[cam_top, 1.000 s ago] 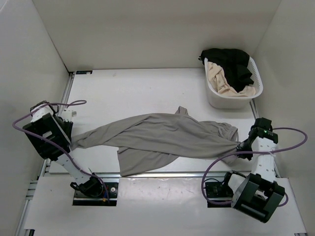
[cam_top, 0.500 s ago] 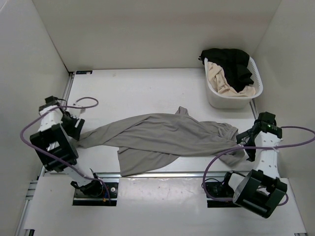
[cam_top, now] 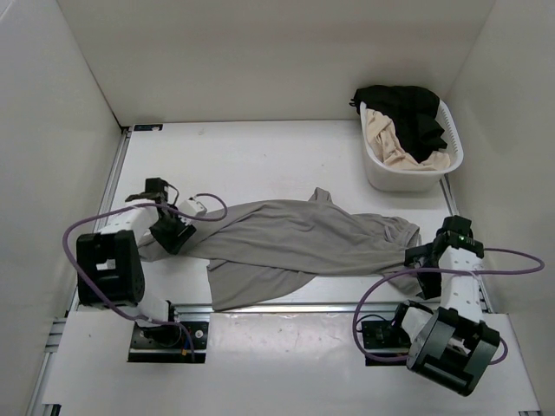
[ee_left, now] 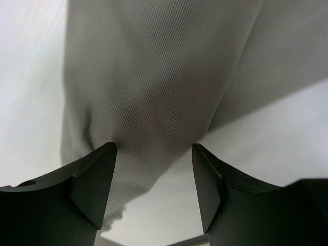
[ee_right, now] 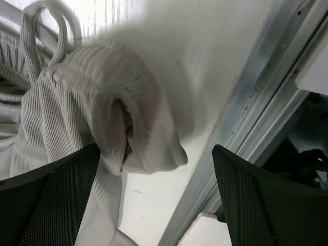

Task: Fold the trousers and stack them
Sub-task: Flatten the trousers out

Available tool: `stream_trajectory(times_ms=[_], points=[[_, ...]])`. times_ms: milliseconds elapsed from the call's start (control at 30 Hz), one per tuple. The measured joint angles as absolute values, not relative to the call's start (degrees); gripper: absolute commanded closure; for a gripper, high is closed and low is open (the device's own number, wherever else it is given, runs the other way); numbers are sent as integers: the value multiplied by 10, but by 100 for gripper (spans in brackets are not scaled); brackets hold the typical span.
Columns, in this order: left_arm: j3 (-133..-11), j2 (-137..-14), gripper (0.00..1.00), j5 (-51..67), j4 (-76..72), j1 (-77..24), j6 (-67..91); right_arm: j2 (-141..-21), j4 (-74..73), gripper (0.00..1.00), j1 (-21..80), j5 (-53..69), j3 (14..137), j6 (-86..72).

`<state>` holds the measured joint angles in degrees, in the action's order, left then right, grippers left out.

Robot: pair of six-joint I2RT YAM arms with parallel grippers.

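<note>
The grey trousers (cam_top: 295, 243) lie crumpled across the table, leg end at the left and waistband at the right. My left gripper (cam_top: 173, 234) hovers over the leg end; in the left wrist view the gripper (ee_left: 154, 169) is open, with the grey cloth (ee_left: 154, 77) lying flat below and ahead of the fingers (ee_left: 92, 189). My right gripper (cam_top: 423, 264) is at the waistband end. In the right wrist view this gripper (ee_right: 156, 156) is open wide, and the bunched waistband (ee_right: 138, 123) with its drawstring (ee_right: 46, 25) lies loose between the mesh pads (ee_right: 51, 200), gripped by neither.
A white laundry basket (cam_top: 455, 147) at the back right holds black and beige clothes (cam_top: 408, 121). A metal rail (ee_right: 246, 123) runs along the table's edge just right of the waistband. White walls close in on three sides.
Both grippers have opened and let go of the trousers. The left arm swung right, over the leg end. The right gripper lifted off the waistband and came back close to it.
</note>
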<state>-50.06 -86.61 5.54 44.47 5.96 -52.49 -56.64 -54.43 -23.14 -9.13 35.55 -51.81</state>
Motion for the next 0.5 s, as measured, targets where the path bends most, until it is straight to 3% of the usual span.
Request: stream_trajectory(times_ms=[67,200,300,367,400,500], points=[[-498,-895,30,42,424,33,-501,-568,-528,5,-231,-90,343,-524],[-511,-923,52,15,415,12,-456,-600,-489,6,-231,-91,341,-523],[-525,-938,71,0,413,7,-432,-638,-460,13,-231,-93,335,-522],[-527,-942,86,-8,407,6,-422,-653,-444,34,-231,-93,324,-521],[-527,-941,86,-10,405,5,-418,-658,-436,56,-231,-91,320,-521],[-529,-941,85,-13,408,4,-409,-661,-418,79,-230,-89,317,-521]])
